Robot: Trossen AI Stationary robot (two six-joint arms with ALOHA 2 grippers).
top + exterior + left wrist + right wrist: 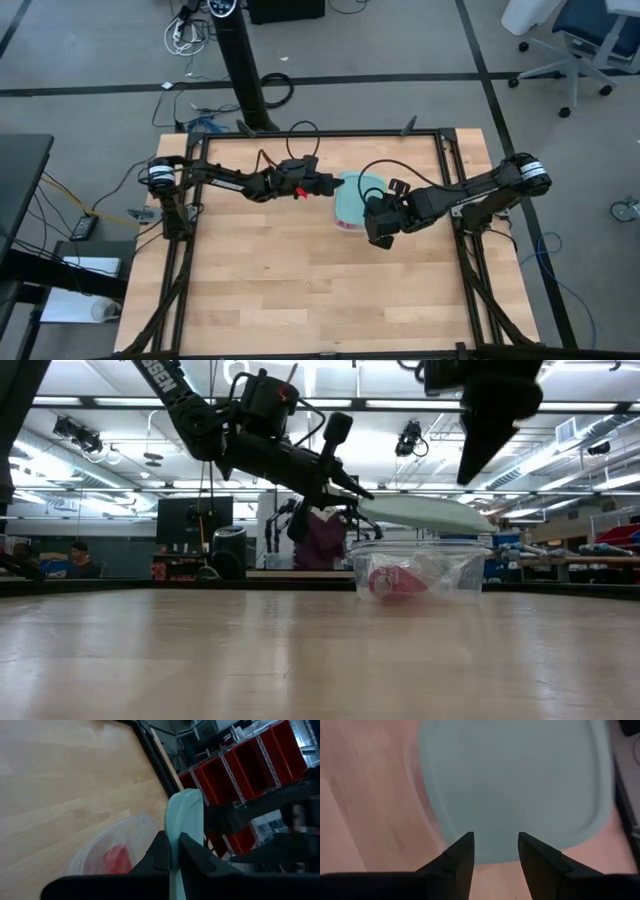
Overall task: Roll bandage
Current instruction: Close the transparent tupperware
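Note:
The red bandage (393,582) lies inside a clear plastic container (420,568) that stands on the table; it also shows red through the container's wall (114,856) in the left wrist view. A light-blue lid (357,190) hangs tilted above the container, and my left gripper (174,845) is shut on it. My right gripper (495,851) is open and stands over the lid (515,785), nearer the table's right side, touching nothing. In the low view it (482,460) points down, above the lid (425,512). My left gripper pinches the lid's rim (176,827) between its two fingers, coming nearly level from the table's left side. The lid is clear of the container, and its free end (470,520) slopes slightly downward over it.
The black frame rail (455,190) runs along the table's right edge, close behind my right arm. Bare wood (300,290) stretches toward the near edge.

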